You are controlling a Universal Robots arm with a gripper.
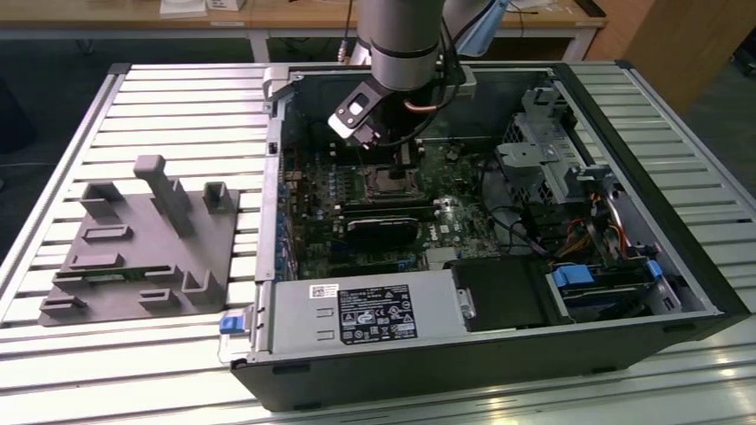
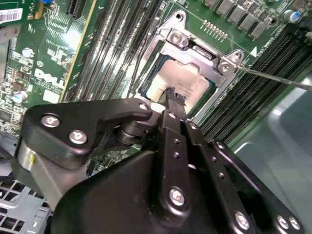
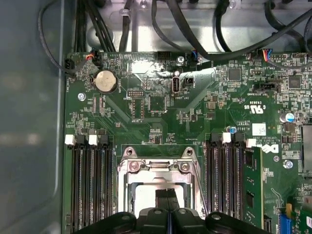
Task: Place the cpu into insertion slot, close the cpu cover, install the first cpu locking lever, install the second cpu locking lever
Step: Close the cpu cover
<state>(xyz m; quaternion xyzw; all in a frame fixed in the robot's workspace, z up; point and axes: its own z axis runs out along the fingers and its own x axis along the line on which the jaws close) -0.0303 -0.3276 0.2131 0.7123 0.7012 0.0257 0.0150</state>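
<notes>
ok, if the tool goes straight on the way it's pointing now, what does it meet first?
Most likely the cpu. The tool, tips together, points at the chip's pale face in both wrist views, with nothing in between. Depth is unclear, so I cannot tell whether it is touching or just above.

cpu [image 2: 183, 78] partly hidden behind jaws

On the grey power-supply box [image 1: 296, 323], near side of the case, sit a black label [image 1: 375, 313] and a white barcode sticker [image 1: 325, 290], print too small to read. White lettering [image 3: 257, 106] marks the green circuit board [image 3: 161, 117].
</notes>
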